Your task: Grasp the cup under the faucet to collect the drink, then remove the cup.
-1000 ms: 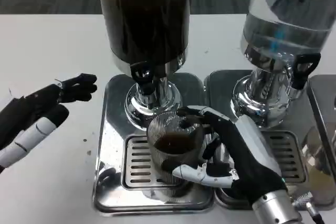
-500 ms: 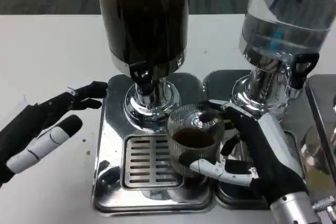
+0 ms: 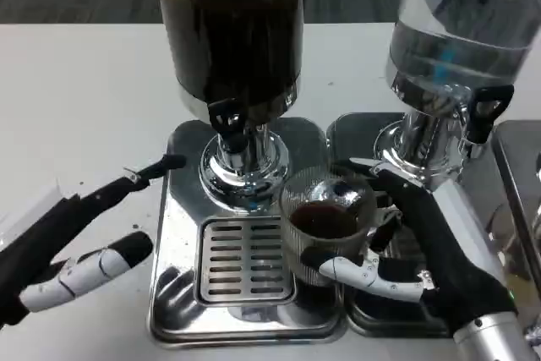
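While the right hand (image 3: 414,243) clasps the cup (image 3: 325,226) from its right side, fingers wrapped around the ribbed wall, the cup sits right of the faucet (image 3: 228,120), over the tray (image 3: 245,264) edge. Left hand (image 3: 80,234) spread, holding nothing, beside the tray.

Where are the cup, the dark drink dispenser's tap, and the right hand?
cup (image 3: 325,226): head view, on its ribbed glass wall.
tap (image 3: 226,117): head view, on its black handle.
right hand (image 3: 414,247): head view, on its black palm.
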You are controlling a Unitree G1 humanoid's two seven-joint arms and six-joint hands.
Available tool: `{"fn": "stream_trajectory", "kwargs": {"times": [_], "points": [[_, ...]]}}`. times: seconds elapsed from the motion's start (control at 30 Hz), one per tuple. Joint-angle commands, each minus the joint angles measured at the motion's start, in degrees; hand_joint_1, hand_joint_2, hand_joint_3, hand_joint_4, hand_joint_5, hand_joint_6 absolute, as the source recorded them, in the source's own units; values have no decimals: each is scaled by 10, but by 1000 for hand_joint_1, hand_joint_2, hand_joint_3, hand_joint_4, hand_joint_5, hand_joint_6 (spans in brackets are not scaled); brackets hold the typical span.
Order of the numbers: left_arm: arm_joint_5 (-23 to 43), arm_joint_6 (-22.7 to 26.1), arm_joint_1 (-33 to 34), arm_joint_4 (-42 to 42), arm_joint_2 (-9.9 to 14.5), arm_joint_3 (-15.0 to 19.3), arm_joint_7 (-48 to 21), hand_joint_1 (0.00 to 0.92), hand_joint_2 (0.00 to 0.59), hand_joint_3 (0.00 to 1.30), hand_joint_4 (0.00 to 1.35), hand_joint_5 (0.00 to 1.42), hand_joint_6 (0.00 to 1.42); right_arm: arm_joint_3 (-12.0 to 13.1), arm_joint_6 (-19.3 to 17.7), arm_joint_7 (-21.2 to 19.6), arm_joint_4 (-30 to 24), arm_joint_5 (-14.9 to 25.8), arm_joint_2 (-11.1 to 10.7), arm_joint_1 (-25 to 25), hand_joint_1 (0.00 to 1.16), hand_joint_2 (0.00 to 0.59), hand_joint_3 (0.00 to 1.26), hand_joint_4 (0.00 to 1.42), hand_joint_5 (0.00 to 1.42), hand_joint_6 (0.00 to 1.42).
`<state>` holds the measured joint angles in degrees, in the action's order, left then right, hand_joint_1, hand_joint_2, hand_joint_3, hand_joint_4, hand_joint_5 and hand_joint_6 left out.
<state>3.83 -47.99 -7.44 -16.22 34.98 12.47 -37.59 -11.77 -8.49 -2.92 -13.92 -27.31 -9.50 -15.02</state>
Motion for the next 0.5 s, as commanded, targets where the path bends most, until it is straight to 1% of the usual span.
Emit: {"fn": "stream_trajectory", "kwargs": {"times": [0.03, 0.1, 0.2, 0.37, 0.5], "points": [[-36, -49, -13, -11, 29, 12, 26, 0, 148, 54, 0, 1, 57, 8, -5, 3, -30, 14, 1, 1, 782, 224, 449, 511, 672, 864], [-61, -72, -18, -11, 42, 20, 40, 0, 139, 13, 0, 0, 32, 11, -3, 8, -35, 16, -1, 1, 782, 224, 451, 512, 673, 864], [-92, -101, -23, -12, 55, 23, 58, 0, 132, 0, 0, 0, 23, 15, -2, 17, -41, 21, -2, 0, 782, 224, 452, 512, 673, 864], [-138, -133, -30, -8, 71, 26, 85, 0, 119, 0, 0, 0, 0, 21, 1, 28, -57, 24, -5, -5, 782, 224, 452, 512, 673, 864], [-158, -149, -35, -10, 85, 25, 100, 0, 104, 0, 0, 0, 0, 26, 2, 36, -71, 26, -5, -11, 782, 224, 452, 512, 673, 864]]}}
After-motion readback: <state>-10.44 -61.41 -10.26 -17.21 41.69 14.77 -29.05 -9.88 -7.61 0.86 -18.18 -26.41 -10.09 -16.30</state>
